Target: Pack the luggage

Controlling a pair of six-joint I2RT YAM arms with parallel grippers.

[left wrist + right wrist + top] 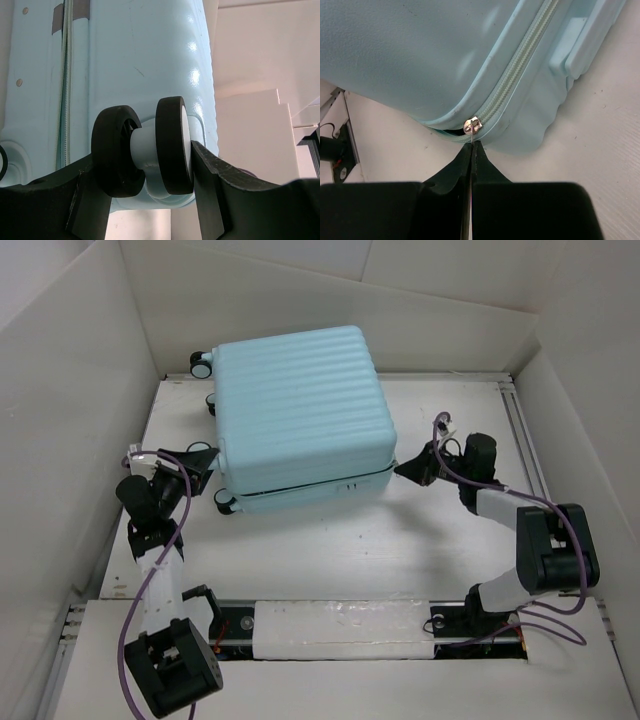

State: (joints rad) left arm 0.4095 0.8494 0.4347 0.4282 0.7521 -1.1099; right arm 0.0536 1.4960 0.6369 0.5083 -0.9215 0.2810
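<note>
- About the luggage (pixel 295 410): lies flat with its ribbed shell up on the far middle of the white table (pixel 400 550), lid down on base, casters at its left end.
- At its near right corner: shows the zipper (pixel 520 65) closed on one side of the slider, with a dark slit of open seam on the other (only the right wrist view reveals this).
- About the right gripper (pixel 408 468): pinches the zipper pull (pixel 471 125), fingers pressed together with the thin metal tab caught between their tips.
- About the left gripper (pixel 205 462): straddles the caster wheel (pixel 170 145) at the near left corner, one finger against each outer face of the twin disc. Looks clamped on it, apparently to brace the case.
- Step in hand, as a judgement: zipping the case closed, the packing itself seemingly done (nothing of the inside shows to confirm it).
- Next move, as a judgement: calls for drawing the pull on round the corner curve and along the open seam, following the zipper line and not tugging outward. Calls too for a firm hold on the wheel, since a case on casters probably shifts under the pull.
- Risk: may lose the small tab from between the tips at the bend.
</note>
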